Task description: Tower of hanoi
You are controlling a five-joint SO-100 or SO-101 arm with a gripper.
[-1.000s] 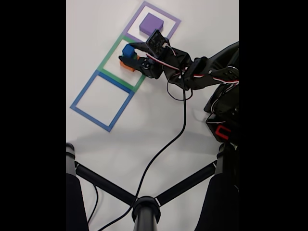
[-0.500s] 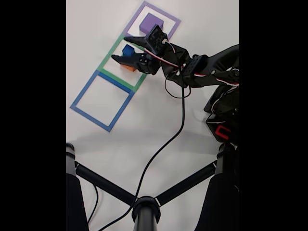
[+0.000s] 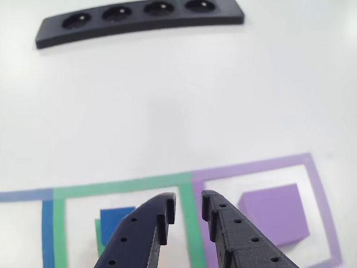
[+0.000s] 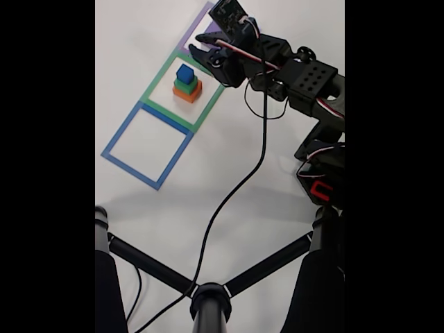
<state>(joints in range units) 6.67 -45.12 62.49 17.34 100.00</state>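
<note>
A small tower stands inside the green square: a blue block on a green block on an orange block. My gripper hovers beyond the tower, over the edge of the purple square, apart from the stack. In the other view my gripper shows a narrow gap between its fingers with nothing in it. Below the left finger sits the blue block. Right of the fingers, the purple block rests in the purple square. In the fixed view the arm hides the purple block.
The blue square lies nearest the camera with nothing inside it. A black power strip lies at the far side of the white table. A black cable trails across the table toward a black stand at the bottom.
The gripper let go of the blue block on the stack, opened, then rose and swung toward the purple square. Its fingers have narrowed since half a second ago.
</note>
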